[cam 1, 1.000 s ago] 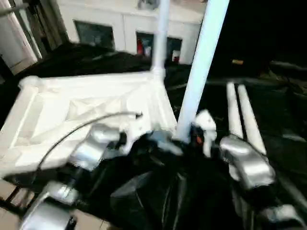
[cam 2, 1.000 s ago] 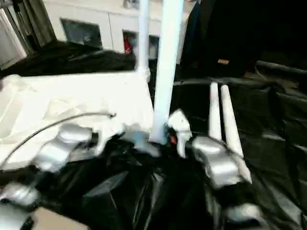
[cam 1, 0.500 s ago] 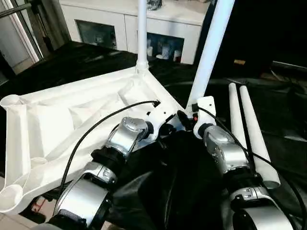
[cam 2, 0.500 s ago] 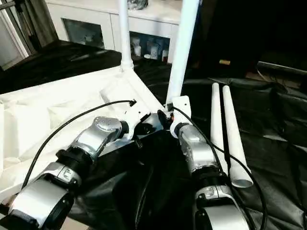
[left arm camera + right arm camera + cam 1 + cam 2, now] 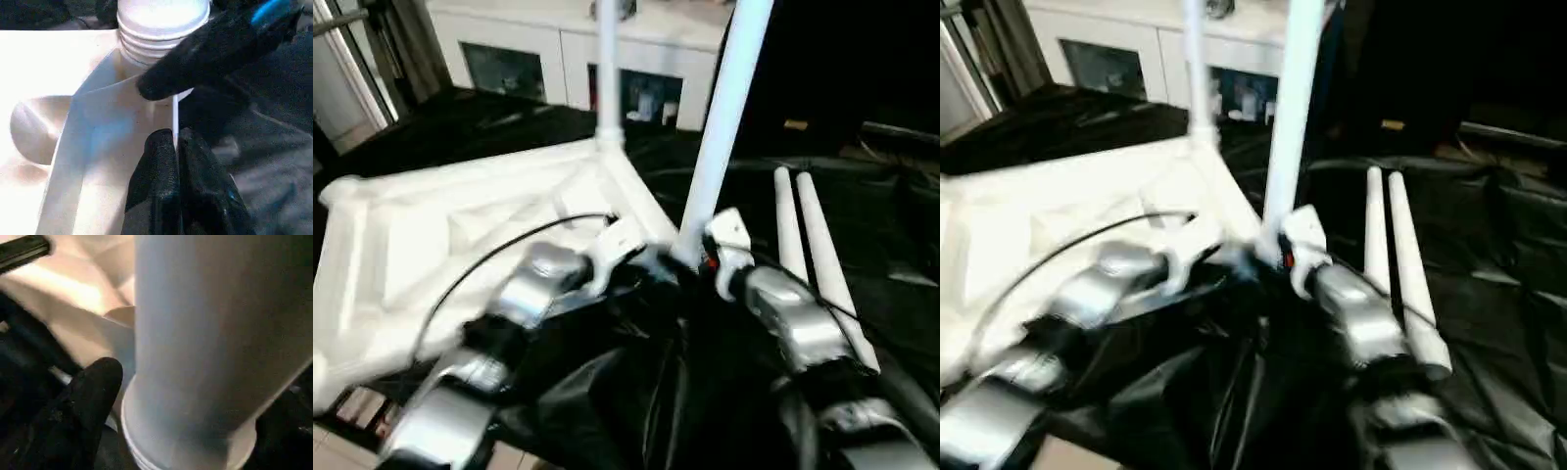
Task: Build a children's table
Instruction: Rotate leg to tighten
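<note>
The white tabletop [image 5: 460, 225] lies ribbed side up on the black-draped table. One white leg [image 5: 607, 69] stands upright in its far corner. A second leg [image 5: 720, 117] stands in the near right corner socket, its ribbed end [image 5: 156, 29] showing. My right gripper [image 5: 195, 396] is open around this leg's base, with one finger [image 5: 93, 396] a little off the tube. My left gripper [image 5: 175, 137] is shut on the thin rim of the tabletop just beside that socket. Two loose legs [image 5: 788, 235] [image 5: 822, 264] lie side by side to the right.
Black cloth [image 5: 901, 323] covers the work table and bunches up near my forearms. A white cabinet [image 5: 538, 49] stands behind the table. Pale floor [image 5: 333, 441] shows past the table's near left edge.
The head's view has hardly changed. Both grippers stay at the near right corner by the upright leg, the tabletop has shifted a little, and the loose legs lie as before.
</note>
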Controlling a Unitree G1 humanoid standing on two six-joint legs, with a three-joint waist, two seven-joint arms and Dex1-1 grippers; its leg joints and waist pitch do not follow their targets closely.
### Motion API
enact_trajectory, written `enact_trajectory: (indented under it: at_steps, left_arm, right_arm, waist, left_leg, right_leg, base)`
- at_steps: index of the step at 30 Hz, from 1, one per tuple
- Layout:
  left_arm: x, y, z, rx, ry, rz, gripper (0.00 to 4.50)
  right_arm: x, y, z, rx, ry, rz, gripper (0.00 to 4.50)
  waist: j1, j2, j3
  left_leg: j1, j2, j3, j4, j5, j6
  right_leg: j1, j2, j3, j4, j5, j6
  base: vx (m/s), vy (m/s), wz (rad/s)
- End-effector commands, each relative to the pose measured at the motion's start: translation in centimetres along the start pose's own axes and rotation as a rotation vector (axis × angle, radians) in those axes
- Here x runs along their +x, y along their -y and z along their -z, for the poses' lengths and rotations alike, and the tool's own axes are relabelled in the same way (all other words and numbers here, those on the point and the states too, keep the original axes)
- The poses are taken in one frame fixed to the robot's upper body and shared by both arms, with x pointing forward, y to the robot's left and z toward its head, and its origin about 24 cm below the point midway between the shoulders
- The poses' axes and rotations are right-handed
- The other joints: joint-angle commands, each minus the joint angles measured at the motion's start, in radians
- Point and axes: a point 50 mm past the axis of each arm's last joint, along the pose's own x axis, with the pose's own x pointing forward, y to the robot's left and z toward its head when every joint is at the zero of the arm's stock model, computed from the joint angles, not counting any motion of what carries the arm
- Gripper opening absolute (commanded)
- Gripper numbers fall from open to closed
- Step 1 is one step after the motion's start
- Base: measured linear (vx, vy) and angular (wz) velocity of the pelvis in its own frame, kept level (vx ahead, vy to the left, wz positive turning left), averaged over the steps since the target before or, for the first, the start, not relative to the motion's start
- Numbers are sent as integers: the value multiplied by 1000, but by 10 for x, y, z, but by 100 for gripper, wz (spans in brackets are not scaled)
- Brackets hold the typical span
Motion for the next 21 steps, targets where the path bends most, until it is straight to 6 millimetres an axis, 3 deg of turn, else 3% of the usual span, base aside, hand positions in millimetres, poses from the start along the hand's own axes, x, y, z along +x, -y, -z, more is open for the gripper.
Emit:
enact_trajectory:
  at_steps: [1,4,6,9,17,21]
  left_arm:
    - [-1,11,-11,40,86,113,0]
    - [-7,13,-6,40,74,142,0]
    - [-13,15,-3,37,74,168,0]
    - [-18,17,-2,33,74,179,0]
    - [-19,18,-1,32,70,183,0]
    - [-13,15,-4,-1,88,124,0]
  right_arm:
    - [-5,-2,-7,-17,28,-77,377]
    - [-11,0,-8,-16,31,-116,377]
    - [-18,0,-8,-29,19,-178,377]
    - [-22,-1,-7,-37,6,-224,343]
    - [-20,-7,-6,-25,2,-258,281]
    - [-14,-9,-1,9,-3,-193,275]
  waist:
    - [-2,-11,-66]
    - [-3,-12,-64]
    - [-1,-15,-64]
    - [1,-15,-64]
    - [1,-18,-65]
    - [0,-22,-65]
  left_leg:
    - [8,38,-7,-68,-160,58]
    - [10,39,-4,-69,-172,57]
    - [7,39,-6,-69,-168,57]
    - [8,39,-4,-67,-156,61]
    - [6,36,-5,-67,-145,55]
    - [6,36,-4,-66,-130,58]
  right_leg:
    - [58,-72,42,-66,-168,-215]
    - [53,-69,43,-69,-191,-216]
    - [57,-70,43,-67,-193,-209]
    - [55,-71,43,-68,-197,-208]
    - [54,-70,42,-68,-211,-199]
    - [54,-69,42,-65,-192,-203]
  base:
    - [0,0,0]
    - [0,0,0]
    - [0,0,0]
    - [0,0,0]
    - [0,0,0]
    - [0,0,0]
